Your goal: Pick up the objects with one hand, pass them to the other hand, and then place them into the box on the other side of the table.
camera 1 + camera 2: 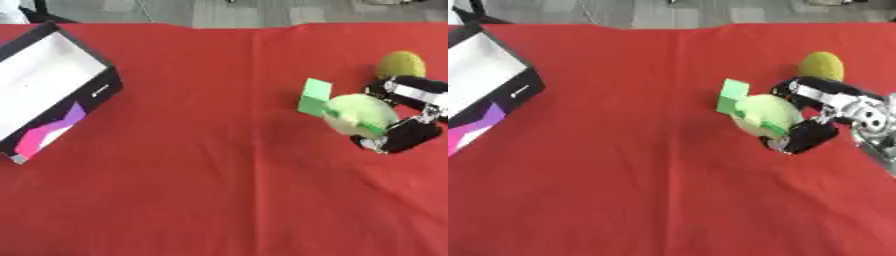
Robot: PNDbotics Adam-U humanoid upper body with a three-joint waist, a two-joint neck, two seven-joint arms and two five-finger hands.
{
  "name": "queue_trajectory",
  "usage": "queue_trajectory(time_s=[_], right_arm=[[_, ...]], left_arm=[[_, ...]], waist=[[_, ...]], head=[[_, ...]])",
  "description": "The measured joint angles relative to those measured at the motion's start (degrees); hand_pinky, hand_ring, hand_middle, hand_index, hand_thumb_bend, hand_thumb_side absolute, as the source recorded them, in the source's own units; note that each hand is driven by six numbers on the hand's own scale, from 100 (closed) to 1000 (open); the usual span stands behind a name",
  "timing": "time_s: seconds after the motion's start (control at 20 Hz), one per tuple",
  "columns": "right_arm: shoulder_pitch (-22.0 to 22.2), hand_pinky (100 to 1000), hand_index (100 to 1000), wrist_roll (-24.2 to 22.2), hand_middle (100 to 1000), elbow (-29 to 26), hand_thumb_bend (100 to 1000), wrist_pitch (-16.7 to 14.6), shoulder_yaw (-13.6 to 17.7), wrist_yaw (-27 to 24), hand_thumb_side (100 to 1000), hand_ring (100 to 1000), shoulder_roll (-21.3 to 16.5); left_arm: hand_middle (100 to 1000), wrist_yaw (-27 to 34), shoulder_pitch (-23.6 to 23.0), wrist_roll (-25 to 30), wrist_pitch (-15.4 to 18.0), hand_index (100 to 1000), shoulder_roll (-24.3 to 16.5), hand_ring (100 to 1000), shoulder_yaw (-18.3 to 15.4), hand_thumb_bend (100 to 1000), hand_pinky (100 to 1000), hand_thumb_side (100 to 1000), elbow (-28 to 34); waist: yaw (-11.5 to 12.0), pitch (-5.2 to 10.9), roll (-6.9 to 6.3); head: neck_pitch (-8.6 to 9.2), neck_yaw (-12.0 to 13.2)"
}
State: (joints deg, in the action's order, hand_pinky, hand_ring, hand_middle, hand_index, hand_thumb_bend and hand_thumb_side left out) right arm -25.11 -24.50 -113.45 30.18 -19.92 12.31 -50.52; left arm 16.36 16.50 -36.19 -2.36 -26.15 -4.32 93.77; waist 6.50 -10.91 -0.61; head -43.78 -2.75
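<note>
A: What is seen nearest the camera?

B: Only the red tablecloth (219, 200) is seen there; the near half of it is covered by nothing.

A: And what is met farther in, at the right?

B: The right hand (815, 120) is found there, entered from the right edge. Its black fingers (808, 137) and thumb are curled round a pale green round object (765, 115), so the hand is closed on that object. The object is held well above the cloth.

A: Is anything placed beside it?

B: A bright green block (313, 97) is seen just to the left of the round object, but lower, on the cloth, and not touching it. The block is not held. A little farther back, an olive-yellow round object (401, 64) is seen lying on the cloth just behind the hand's upper fingers.

A: What is found at the left?

B: A box (52, 85) is set at the far left, well apart from the hand. It is black-walled, with a white interior and a pink and purple patch on its near side. It lies askew to the table edge.

A: Is the left hand shown?

B: It is shown in neither view.

A: And beyond the table?

B: A grey floor (219, 12) is seen past the far edge.
</note>
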Motion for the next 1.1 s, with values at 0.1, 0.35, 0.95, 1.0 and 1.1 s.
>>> queue_trajectory(time_s=[0.1, 0.35, 0.95, 1.0, 1.1], right_arm=[[-1.07, 764, 705, 2.14, 600, -0.01, 268, 0.06, -0.79, -1.42, 100, 597, 2.50], [-1.85, 775, 710, 13.52, 607, -0.04, 268, -2.90, -2.92, -5.98, 100, 602, 11.39], [-2.99, 787, 704, 24.76, 604, 0.09, 213, -9.40, -7.64, -8.54, 100, 614, 21.21], [-3.29, 788, 704, 24.85, 604, 0.17, 210, -9.86, -7.95, -8.48, 100, 615, 21.80], [-3.84, 789, 704, 24.87, 604, 0.63, 208, -10.90, -8.58, -8.09, 100, 617, 22.89]], left_arm=[[797, -1.12, 0.47, 0.67, -0.44, 847, -0.01, 767, 0.58, 917, 724, 619, 1.41], [778, -5.98, 2.68, 5.62, -4.06, 835, -1.09, 762, 3.30, 930, 724, 530, 6.29], [787, -24.11, 11.30, 25.49, -17.55, 840, -8.03, 776, 11.46, 888, 745, 442, 16.23], [789, -25.62, 12.34, 27.85, -18.41, 842, -8.54, 777, 12.45, 883, 747, 441, 17.15], [792, -28.06, 14.38, 32.59, -19.80, 844, -9.35, 779, 14.44, 879, 750, 442, 18.65]], waist=[[0.22, 0.01, 0.00], [0.47, 0.11, -0.02], [1.23, 0.26, -0.59], [1.35, 0.38, -0.62], [1.42, 0.94, -0.73]], head=[[0.00, -0.04], [0.00, -0.06], [0.00, -0.53], [0.00, -0.56], [-0.01, -0.70]])
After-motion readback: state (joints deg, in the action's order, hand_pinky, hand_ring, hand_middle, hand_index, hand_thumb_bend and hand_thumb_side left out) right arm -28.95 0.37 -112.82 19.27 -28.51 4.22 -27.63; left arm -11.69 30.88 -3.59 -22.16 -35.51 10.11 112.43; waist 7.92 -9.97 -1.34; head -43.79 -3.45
